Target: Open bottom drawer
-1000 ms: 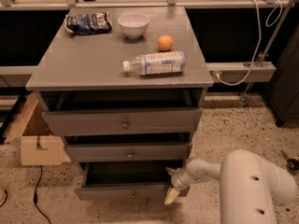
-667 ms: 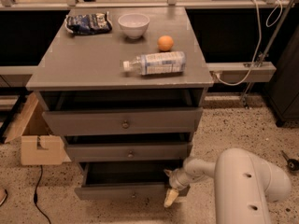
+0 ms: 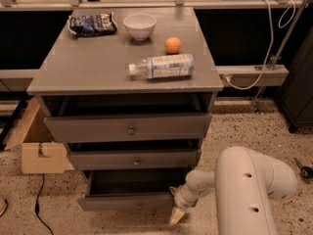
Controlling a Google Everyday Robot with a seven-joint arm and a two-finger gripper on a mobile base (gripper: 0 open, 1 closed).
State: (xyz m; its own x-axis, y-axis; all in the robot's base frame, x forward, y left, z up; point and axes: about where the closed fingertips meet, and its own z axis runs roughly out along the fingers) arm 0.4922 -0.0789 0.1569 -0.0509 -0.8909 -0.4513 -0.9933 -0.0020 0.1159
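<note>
The bottom drawer [image 3: 128, 201] is the lowest, shallowest grey front of the three. It stands pulled out a little, and its dark inside shows above the front. Its small round knob [image 3: 140, 205] sits at the centre. My gripper [image 3: 177, 213] is low to the floor at the right front corner of this drawer, with its pale yellow tip pointing down. It is right of the knob, not on it. My white arm [image 3: 249, 190] fills the lower right.
The middle drawer [image 3: 134, 159] and the top drawer [image 3: 129, 129] each stand slightly out. On the cabinet top lie a water bottle [image 3: 161, 66], an orange [image 3: 172, 45], a white bowl [image 3: 140, 25] and a chip bag [image 3: 92, 24]. A cardboard box [image 3: 39, 151] stands on the floor at the left.
My arm's big white link has swung a little to the left. The gripper tip has dropped slightly at the drawer's right corner. The drawer stands about as far out as before.
</note>
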